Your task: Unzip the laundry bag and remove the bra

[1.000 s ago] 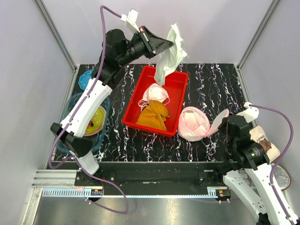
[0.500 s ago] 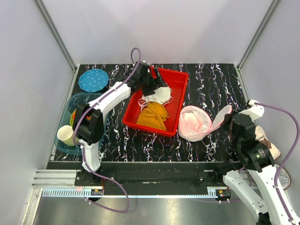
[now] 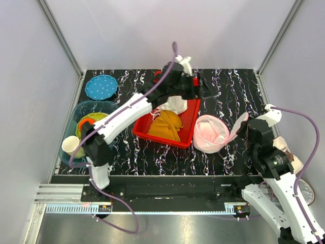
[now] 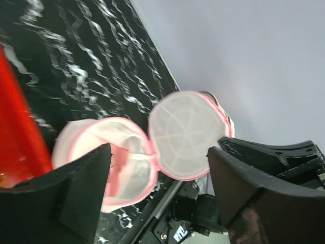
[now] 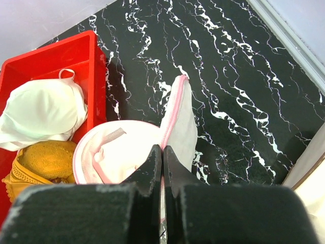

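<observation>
The laundry bag (image 3: pixel 210 133) lies open on the black marbled table, right of the red tray. Its round mesh lid (image 5: pixel 184 119) stands up, and my right gripper (image 5: pixel 162 150) is shut on the lid's pink zipper edge. The pink bra (image 5: pixel 109 152) lies in the bag's open base. My left gripper (image 3: pixel 203 90) hovers open and empty over the tray's far right corner. In the left wrist view the bag's lid (image 4: pixel 185 134) and base (image 4: pixel 96 147) show beyond the open left gripper (image 4: pixel 158 152).
The red tray (image 3: pixel 162 141) holds a white garment (image 3: pixel 176 104) and a mustard-yellow cloth (image 3: pixel 165 124). A blue dotted plate (image 3: pixel 100 86) and a teal bin (image 3: pixel 84 108) with cups stand at the left.
The left gripper held the white garment high, lowered it into the red tray, opened and let go, then swung right over the tray's far corner. The right gripper stays shut on the bag's lid.
</observation>
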